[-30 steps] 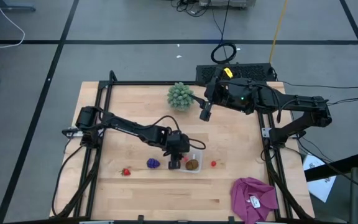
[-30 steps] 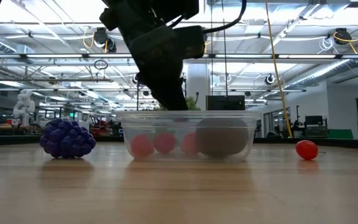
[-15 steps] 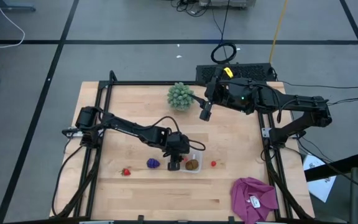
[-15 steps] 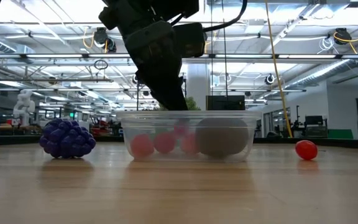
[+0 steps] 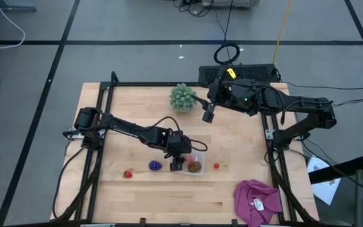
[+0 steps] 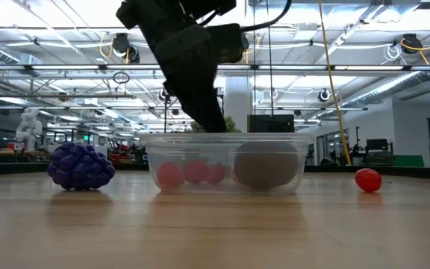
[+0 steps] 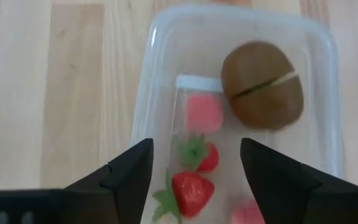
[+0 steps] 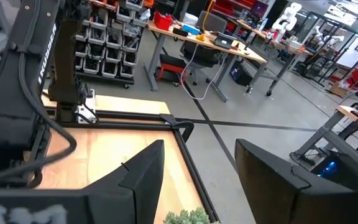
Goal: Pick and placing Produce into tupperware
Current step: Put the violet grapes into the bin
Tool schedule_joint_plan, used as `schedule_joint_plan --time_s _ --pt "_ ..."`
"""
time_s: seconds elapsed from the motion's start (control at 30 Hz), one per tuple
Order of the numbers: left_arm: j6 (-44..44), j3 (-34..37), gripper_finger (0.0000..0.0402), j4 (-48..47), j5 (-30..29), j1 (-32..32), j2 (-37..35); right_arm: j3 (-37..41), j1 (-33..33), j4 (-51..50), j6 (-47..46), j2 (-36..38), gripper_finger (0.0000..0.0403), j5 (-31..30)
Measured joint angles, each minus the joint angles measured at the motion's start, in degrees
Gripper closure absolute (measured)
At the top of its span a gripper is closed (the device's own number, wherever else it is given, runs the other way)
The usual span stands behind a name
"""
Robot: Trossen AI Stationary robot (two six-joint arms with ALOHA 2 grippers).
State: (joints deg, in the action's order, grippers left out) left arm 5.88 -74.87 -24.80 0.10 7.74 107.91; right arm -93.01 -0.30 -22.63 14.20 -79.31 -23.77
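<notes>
The clear tupperware stands on the table near the front middle. In it lie the brown kiwi and several red strawberries. My left gripper hangs open just above the tupperware's left end, fingers pointing down, touching nothing. The purple grape cluster rests on the table left of the tupperware. One strawberry lies farther left and a cherry lies right of the tupperware. My right gripper waits open, high over the far middle of the table.
A green spiky ball sits at the far middle, close to my right gripper. A magenta cloth lies at the near right corner. Black frame rails run along the table's left and right sides.
My left gripper has let go of a strawberry, which has dropped into the tupperware and come to rest among the others beside the kiwi. The gripper has risen slightly above the rim.
</notes>
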Motion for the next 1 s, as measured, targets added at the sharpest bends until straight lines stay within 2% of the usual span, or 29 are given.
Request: schedule_joint_plan --time_s 0.3,0.53,0.77,1.0 --pt "0.17 -0.01 0.0155 -2.13 -1.48 0.42 -2.79 0.00 0.02 -0.47 -0.02 0.00 0.0213 0.02" --pt "0.16 0.02 0.0172 -12.49 -12.60 -2.01 -9.22 0.00 0.02 -1.84 -0.02 0.00 0.0213 0.00" --pt "6.46 0.25 0.0177 -25.64 -12.20 -5.49 -18.13 -0.04 0.02 -12.01 -4.75 0.00 0.0213 -0.09" --pt "16.83 9.21 0.0177 -26.08 -11.22 -1.72 -25.61 0.02 0.07 -25.64 -11.02 0.00 0.0213 -0.05"
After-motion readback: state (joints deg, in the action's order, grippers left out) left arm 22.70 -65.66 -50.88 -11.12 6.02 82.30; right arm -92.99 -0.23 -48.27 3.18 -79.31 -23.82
